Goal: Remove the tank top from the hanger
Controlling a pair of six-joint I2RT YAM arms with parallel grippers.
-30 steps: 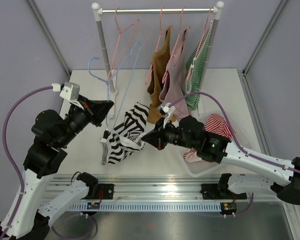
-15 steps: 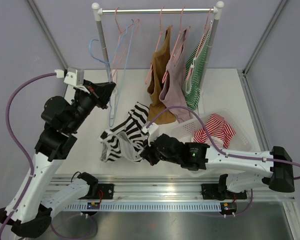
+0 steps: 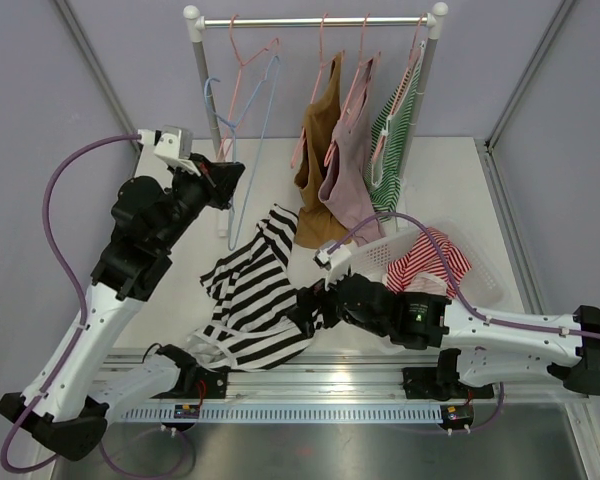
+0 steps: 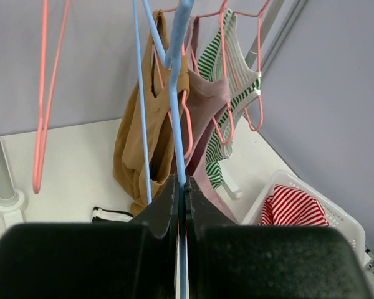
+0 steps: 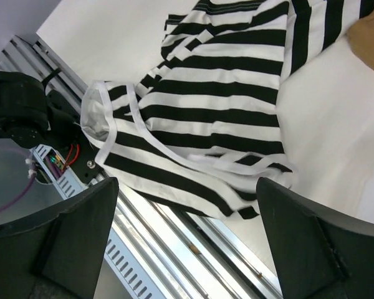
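The black-and-white striped tank top (image 3: pixel 250 300) lies loose and spread on the table, its strap end over the near edge; it fills the right wrist view (image 5: pixel 224 106). My right gripper (image 3: pixel 302 312) hovers at the top's right side, open, its fingers wide apart and nothing between them (image 5: pixel 187 230). The bare blue hanger (image 3: pixel 260 130) is off the garment, held up near the rail's left end. My left gripper (image 3: pixel 230 172) is shut on one of its shoulder arms, and the blue wire (image 4: pixel 174 112) runs up from the jaws.
A rack rail (image 3: pixel 310 20) at the back carries an empty pink hanger (image 3: pixel 245 70) and brown (image 3: pixel 320 170), mauve (image 3: pixel 348 180) and green-striped (image 3: pixel 390 170) tops. A white basket (image 3: pixel 480 275) with a red-striped garment (image 3: pixel 430 255) sits at the right.
My right gripper opened and let go of the tank top, which dropped and spread over the near table edge. The left gripper carried the blue hanger back toward the rail.
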